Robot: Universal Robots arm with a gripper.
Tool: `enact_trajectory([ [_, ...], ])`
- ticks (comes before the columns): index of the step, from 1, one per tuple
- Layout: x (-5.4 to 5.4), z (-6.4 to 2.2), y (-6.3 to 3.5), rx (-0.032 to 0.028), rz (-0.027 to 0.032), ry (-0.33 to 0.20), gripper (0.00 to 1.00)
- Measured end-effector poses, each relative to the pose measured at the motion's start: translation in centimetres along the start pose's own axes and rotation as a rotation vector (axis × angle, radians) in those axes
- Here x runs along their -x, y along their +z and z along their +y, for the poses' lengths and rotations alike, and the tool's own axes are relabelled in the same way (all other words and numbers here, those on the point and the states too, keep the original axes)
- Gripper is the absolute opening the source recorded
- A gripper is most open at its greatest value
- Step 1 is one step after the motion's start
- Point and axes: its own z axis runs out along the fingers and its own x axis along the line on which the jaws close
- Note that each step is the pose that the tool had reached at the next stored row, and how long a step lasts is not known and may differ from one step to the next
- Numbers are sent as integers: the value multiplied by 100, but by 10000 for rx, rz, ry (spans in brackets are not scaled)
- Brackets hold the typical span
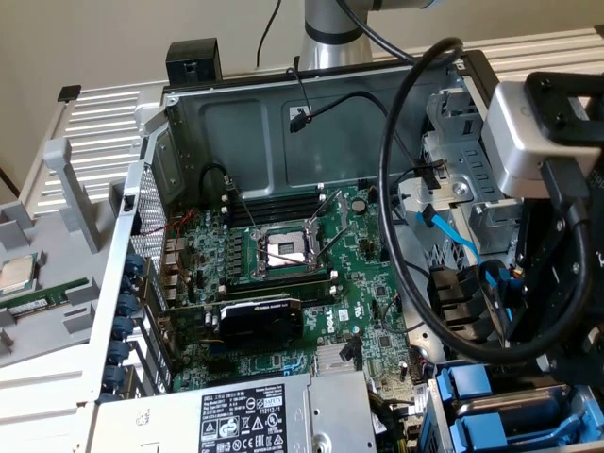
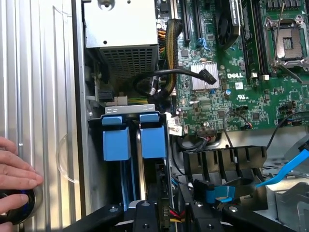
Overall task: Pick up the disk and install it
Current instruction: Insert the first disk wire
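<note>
The black robot gripper [image 2: 166, 212] is hanging low over the drive bay corner of the open grey metal computer case [image 1: 283, 123], at the exterior view's lower right. In the wrist view its black fingers [image 2: 145, 215] are reaching down beside the bay, and whether they are apart or together I cannot tell.

The disk, a flat silver-grey hard drive clipped in a bright blue plastic carrier frame [image 2: 153, 140], is sitting edge-up in a bay slot, just beside a second blue carrier [image 2: 116, 142]. The gripper is standing right over the slotted disk, very near its frame; contact is unclear. In the exterior view the blue carriers [image 1: 472, 387] are showing just below the arm's black wrist.

The green motherboard [image 1: 302, 264] is lying in the case beside the bay. A person's hand [image 2: 14, 169] is resting on the ribbed aluminium surface [image 2: 43, 96] outside the case.
</note>
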Motion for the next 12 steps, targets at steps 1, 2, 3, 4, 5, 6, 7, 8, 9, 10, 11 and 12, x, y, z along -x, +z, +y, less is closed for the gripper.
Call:
enact_trajectory([
  [1,0,0,-1,0,1,0,31],
  [2,0,0,-2,-1,2,0,31],
  [3,0,0,-2,-1,2,0,31],
  [4,0,0,-2,-1,3,0,31],
  [5,0,1,-5,-2,3,0,31],
  [6,1,2,-17,-3,8,1,31],
  [7,2,4,-39,-4,5,1,31],
  [8,3,7,-66,-5,3,1,31],
  [9,5,9,-90,-5,4,1,31],
  [10,6,11,-110,-6,2,1,31],
  [11,7,13,-128,-6,2,2,31],
  [12,8,15,-146,-7,2,2,31],
])
